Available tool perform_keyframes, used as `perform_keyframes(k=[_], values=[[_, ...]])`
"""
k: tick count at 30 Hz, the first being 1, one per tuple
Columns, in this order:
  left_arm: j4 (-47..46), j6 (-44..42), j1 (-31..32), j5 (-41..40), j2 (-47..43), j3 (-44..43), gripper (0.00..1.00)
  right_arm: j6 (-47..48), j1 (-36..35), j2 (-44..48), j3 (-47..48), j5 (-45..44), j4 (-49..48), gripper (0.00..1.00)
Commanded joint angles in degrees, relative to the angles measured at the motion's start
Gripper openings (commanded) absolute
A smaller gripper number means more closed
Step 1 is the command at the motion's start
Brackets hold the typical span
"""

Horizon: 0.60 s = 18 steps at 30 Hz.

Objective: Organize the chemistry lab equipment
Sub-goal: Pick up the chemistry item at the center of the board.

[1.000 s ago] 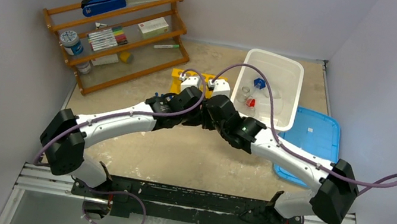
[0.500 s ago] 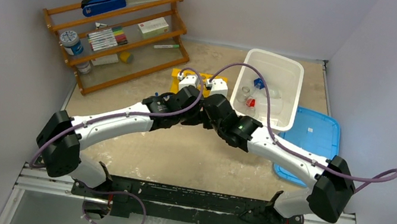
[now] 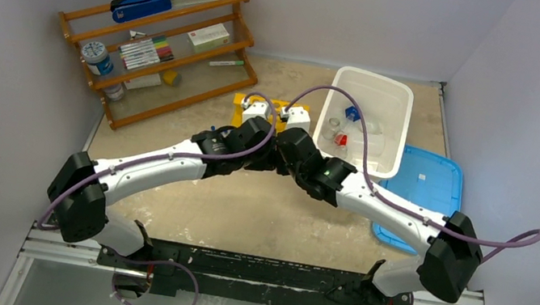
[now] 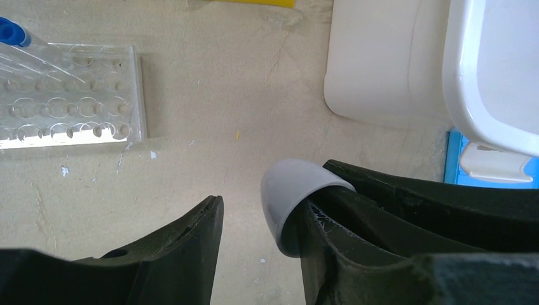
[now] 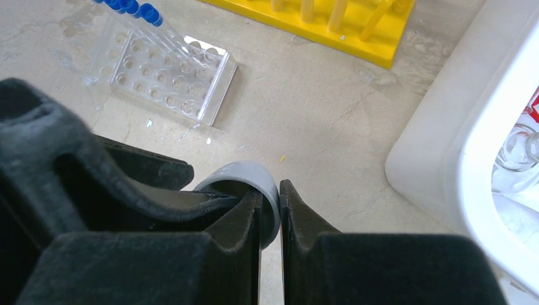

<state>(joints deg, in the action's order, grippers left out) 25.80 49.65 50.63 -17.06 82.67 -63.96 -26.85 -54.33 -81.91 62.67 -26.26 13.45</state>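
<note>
**Two grippers are handing over one grey cup**

We are watching the right gripper [image 5: 272,200] pinch the wall of a small grey cup [image 5: 245,173], its fingers [image 5: 305,248] drawn to a narrow slit around the rim. The left gripper [image 4: 262,213] is standing partly open around the same cup. One of its fingers is lying against the cup, and the other is standing clear with bare table showing in the gap.

Just beyond them, a clear tube tray [image 5: 165,79] is lying flat on the table, with blue-capped tubes [image 5: 133,9] slanting out of its far end. Behind it a yellow rack [image 5: 330,22] is standing close to a white bin [image 3: 373,76]. The rack's holes are holding pale tubes.

The bin is holding a squeeze bottle with a red nozzle [image 3: 340,139], clear glass flasks [image 5: 518,152] and a blue-capped piece [image 3: 352,114]. A blue lid [image 3: 429,186] is lying beside the bin. At the far left, the wooden shelf [image 3: 157,44] is carrying boxes, and their printing is too small for us to read.
</note>
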Motion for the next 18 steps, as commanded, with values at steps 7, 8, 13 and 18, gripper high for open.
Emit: perform_keyframes(k=[7,8,13,18], values=[[1.28,-2.64,0.15,-1.36,-14.24,0.32,0.48,0.08,-0.33,-0.25,4.00,-3.97,0.97,0.00],[1.28,-2.63,0.09,-2.19,-17.61,1.37,0.48,0.62,-0.30,-0.16,4.29,-4.42,1.16,0.00],[2.18,-2.69,0.08,-8.94,-29.45,5.84,0.49,3.85,2.30,1.09,8.58,-7.34,3.22,0.00],[3.01,-3.11,0.08,-11.63,-30.05,7.79,0.49,4.51,14.39,4.95,13.04,-2.39,3.96,0.00]])
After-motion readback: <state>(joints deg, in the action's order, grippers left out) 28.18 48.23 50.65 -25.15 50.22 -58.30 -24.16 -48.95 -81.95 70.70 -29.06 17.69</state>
